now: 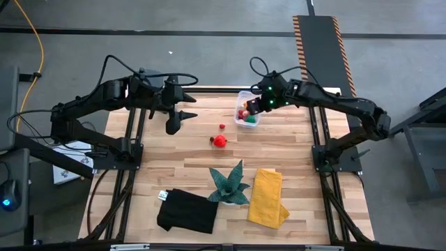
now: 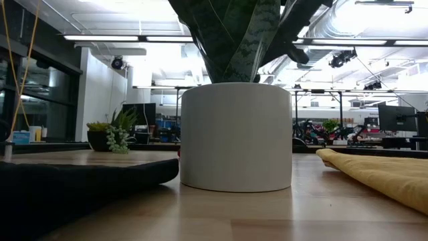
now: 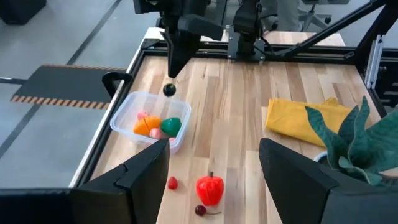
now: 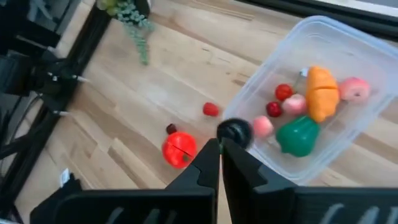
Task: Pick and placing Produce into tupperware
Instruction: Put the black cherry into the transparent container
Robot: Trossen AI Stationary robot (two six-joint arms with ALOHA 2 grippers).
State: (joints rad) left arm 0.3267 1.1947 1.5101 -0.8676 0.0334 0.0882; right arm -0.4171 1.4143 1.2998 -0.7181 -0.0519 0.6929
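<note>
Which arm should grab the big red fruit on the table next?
Probably left. The left gripper is open, empty and facing the red fruit. The right gripper is shut on a dark piece over the tub.

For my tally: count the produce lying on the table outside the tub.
3: a large red piece, a tiny red one nearer the tub, a dark one beside the large piece. The plant may hide more.

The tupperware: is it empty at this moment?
No. In the right wrist view the tupperware already holds an orange piece, a green piece and several small red and pink ones.
</note>
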